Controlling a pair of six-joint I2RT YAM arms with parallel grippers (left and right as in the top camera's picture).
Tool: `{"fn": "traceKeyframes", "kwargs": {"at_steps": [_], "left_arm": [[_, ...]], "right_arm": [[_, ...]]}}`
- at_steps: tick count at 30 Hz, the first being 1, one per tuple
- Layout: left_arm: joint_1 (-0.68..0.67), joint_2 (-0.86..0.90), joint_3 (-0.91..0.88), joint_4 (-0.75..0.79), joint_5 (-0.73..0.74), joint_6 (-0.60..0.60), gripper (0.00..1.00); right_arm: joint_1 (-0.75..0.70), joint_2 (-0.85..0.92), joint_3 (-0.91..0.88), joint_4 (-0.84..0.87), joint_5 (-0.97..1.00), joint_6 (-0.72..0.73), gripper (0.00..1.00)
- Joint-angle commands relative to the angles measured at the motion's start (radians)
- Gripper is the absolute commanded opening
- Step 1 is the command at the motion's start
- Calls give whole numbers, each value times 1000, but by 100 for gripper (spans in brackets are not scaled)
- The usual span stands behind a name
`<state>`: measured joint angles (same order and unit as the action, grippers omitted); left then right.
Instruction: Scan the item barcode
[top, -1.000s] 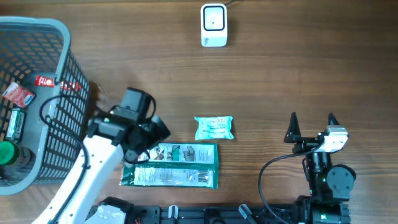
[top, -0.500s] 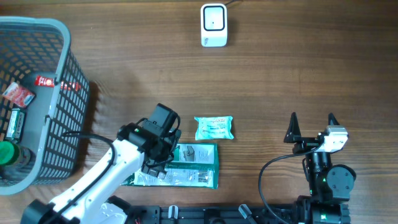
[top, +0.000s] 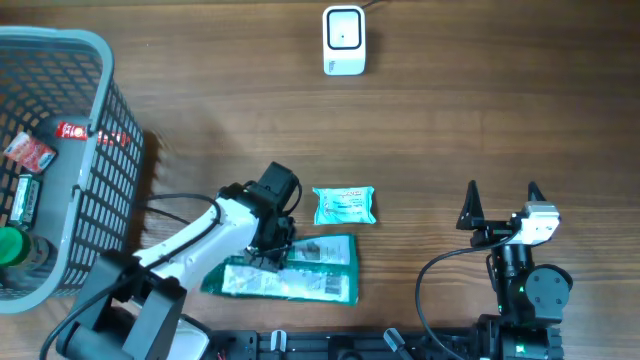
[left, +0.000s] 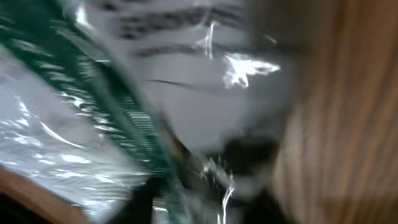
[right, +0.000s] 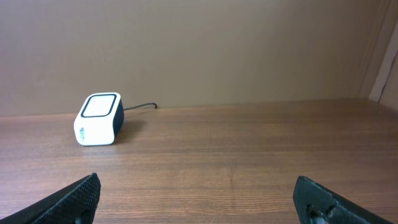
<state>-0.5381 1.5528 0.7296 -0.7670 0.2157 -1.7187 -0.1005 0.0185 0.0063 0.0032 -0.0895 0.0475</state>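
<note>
Green packet (top: 312, 285) lay under my left claw (top: 271, 253); whether it gripped, I couldn't tell. My right claw (top: 501, 189) stood wide, empty.

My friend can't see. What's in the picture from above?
The left gripper is down on a green packet on the table. Nearby are a blue packet, a white scanner and a basket; the right gripper sits open.

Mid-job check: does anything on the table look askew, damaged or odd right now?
The green-and-silver foil packet lies at a slight tilt, and its wrapper is rumpled where the left pincer presses down on it. The left wrist view is too blurred to confirm a grip. Nothing else stands out.
</note>
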Motion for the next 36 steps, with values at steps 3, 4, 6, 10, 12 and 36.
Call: {"fn": "traceKeyframes", "kwargs": {"at_steps": [3, 4, 6, 10, 12, 36], "left_arm": [[-40, 39, -29, 1, -12, -9, 4], [-40, 39, -29, 5, -23, -10, 4], [-37, 32, -25, 14, -38, -2, 4], [14, -13, 57, 19, -105, 158, 4], [48, -44, 106, 19, -137, 226, 4], [176, 27, 256, 260, -191, 329, 24]], "right_arm": [[2, -5, -1, 2, -13, 6, 100], [2, -5, -1, 2, -13, 6, 100], [2, -5, -1, 3, -13, 6, 100], [2, -5, -1, 2, -13, 6, 100], [2, -5, -1, 3, -13, 6, 100], [2, -5, -1, 2, -13, 6, 100]]}}
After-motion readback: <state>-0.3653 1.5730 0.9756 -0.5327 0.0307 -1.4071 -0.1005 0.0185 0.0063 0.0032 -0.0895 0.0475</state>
